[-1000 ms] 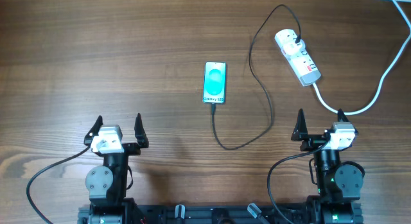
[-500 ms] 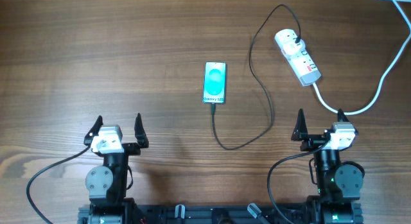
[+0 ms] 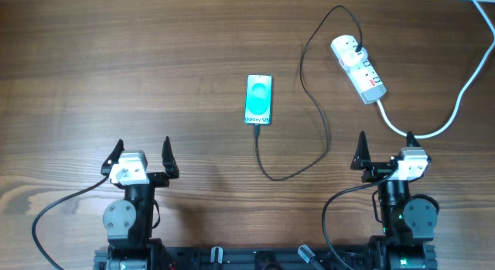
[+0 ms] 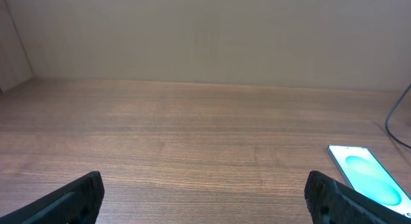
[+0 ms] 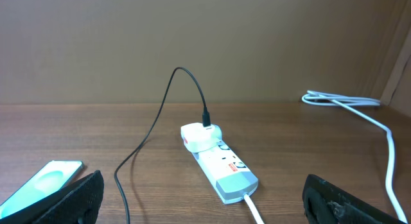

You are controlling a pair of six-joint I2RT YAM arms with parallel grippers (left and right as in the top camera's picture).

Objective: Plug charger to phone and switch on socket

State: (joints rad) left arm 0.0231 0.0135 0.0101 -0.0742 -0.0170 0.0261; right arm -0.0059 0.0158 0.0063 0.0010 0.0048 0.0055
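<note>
The phone (image 3: 259, 100) lies flat mid-table with its teal screen lit; it also shows in the left wrist view (image 4: 368, 182) and the right wrist view (image 5: 40, 182). The charger's thin black cable (image 3: 315, 100) runs from the phone's near end, where its tip meets the phone, in a loop to its white adapter (image 3: 346, 46), which sits in the socket (image 3: 360, 69). The right wrist view shows the socket (image 5: 221, 171) and adapter (image 5: 201, 135). My left gripper (image 3: 142, 155) is open and empty near the front left. My right gripper (image 3: 385, 152) is open and empty below the socket.
The socket's thick white cord (image 3: 456, 92) curves from its near end past my right gripper and off the far right corner; it shows in the right wrist view (image 5: 366, 115) too. A plain wall stands beyond the table's far edge.
</note>
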